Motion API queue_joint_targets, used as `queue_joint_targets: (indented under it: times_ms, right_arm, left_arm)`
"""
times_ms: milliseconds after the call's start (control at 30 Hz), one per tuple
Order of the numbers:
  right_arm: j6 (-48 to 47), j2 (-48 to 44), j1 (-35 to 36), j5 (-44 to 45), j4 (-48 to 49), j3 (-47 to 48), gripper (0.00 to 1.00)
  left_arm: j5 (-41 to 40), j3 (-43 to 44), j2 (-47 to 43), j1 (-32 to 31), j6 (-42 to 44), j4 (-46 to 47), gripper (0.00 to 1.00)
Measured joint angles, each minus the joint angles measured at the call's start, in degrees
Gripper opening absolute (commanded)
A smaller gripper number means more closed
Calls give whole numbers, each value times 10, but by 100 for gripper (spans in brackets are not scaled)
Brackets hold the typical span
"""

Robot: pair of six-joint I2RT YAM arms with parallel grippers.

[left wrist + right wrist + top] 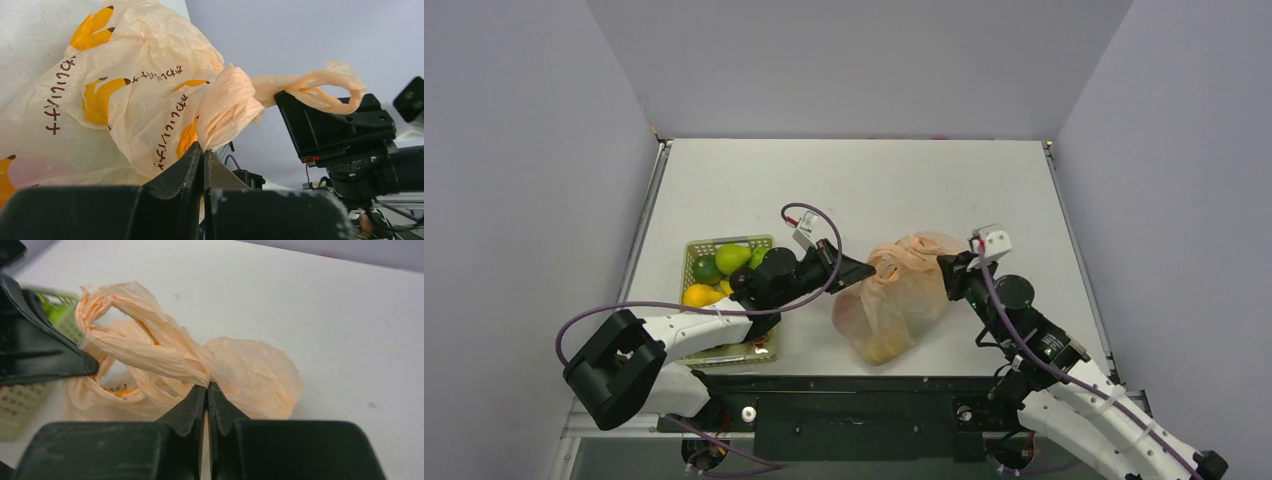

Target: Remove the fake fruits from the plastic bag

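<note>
The peach-orange plastic bag (894, 300) with printed bananas lies at the table's front middle, bulging. It fills the left wrist view (125, 90) and shows in the right wrist view (250, 375). My left gripper (864, 268) is shut on the bag's left edge near the mouth (204, 150). My right gripper (946, 272) is shut on the twisted handle at the bag's right side (207, 385). Fake fruits, a green pear (732, 257), a lime (707, 270) and a yellow-orange one (699, 296), lie in the basket. Fruit inside the bag shows faintly through it.
A light green lattice basket (692, 248) stands at the front left, partly under my left arm; its corner shows in the right wrist view (17, 400). The table's front edge runs just below the bag. Grey walls enclose the table on three sides.
</note>
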Motion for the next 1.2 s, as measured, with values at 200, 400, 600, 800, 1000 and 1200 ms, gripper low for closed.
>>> queue_joint_targets:
  times_ms: [200,400,600,800,1000,1200]
  right_arm:
    - [297,-75,-130,-37,101,-106,0]
    - [512,-75,-179,-28,114,-164,0]
    - [523,-60,-180,-28,101,-159,0]
    - [481,-61,-180,-39,72,-115,0]
    - [465,-63,-180,-57,61,-109,0]
    - [459,-65,-180,-68,51,-104,0]
  left_arm:
    - [-6,0,0,-4,-9,3,0]
    - [-28,12,-1,-34,21,-27,32]
    - [-113,121,-22,-107,159,-227,66]
    - [-244,297,-18,-189,353,-430,70]
    - [-299,501,94,-220,533,-572,71]
    - [-301,602,221,-226,629,-672,71]
